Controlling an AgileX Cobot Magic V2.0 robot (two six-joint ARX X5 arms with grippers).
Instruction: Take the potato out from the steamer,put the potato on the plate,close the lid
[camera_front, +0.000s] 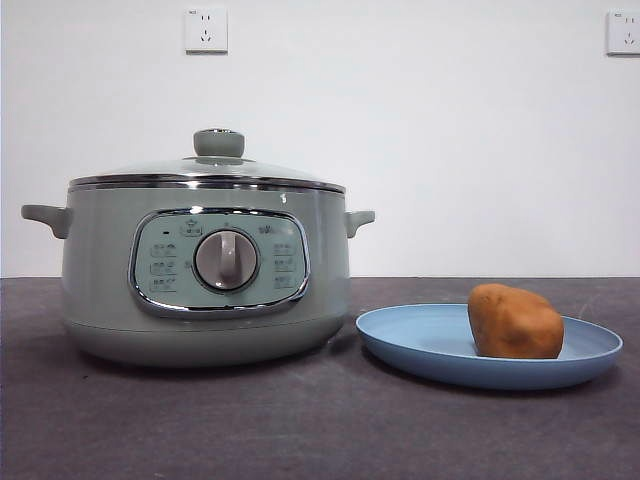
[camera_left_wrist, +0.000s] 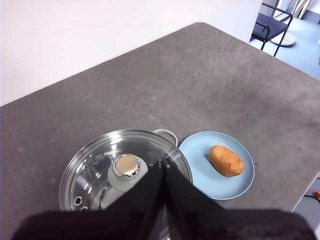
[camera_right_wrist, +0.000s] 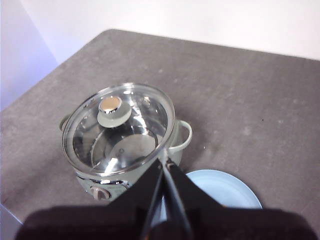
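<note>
One potato (camera_front: 515, 322), sitting on the plate (camera_front: 420, 345), toward the side away from the steamer (camera_front: 205, 270). Left wrist view confirms: potato lies off-centre on the plate, rest of the plate bare.

Lid (camera_front: 210, 168) is seated on the steamer, chrome rim flush all round in the front view, knob (camera_front: 219, 143) upright on top. Through the glass in both wrist views the pot looks empty, only bare metal and what seems a steam rack showing. No second potato visible.

Plate sits on the desk (camera_front: 300, 430) just beside the steamer, near its side handle; can't tell from these views if rim and body touch.

Step call: all three parts look done from how things lie: potato out, plated, lid on. Nothing left but retract/idle, in my read. If anything, next move is just verifying lid seating; no grasp needed.

Left gripper (camera_left_wrist: 164, 167) hangs high above the steamer, jaws pressed together, nothing between them. Right gripper (camera_right_wrist: 163, 167) likewise high over the steamer/plate gap, jaws clenched on nothing. Neither shows in the front view, so both are well clear of the things.

Risk: low. Only concern is an arm clipping the knob if it drops.
</note>
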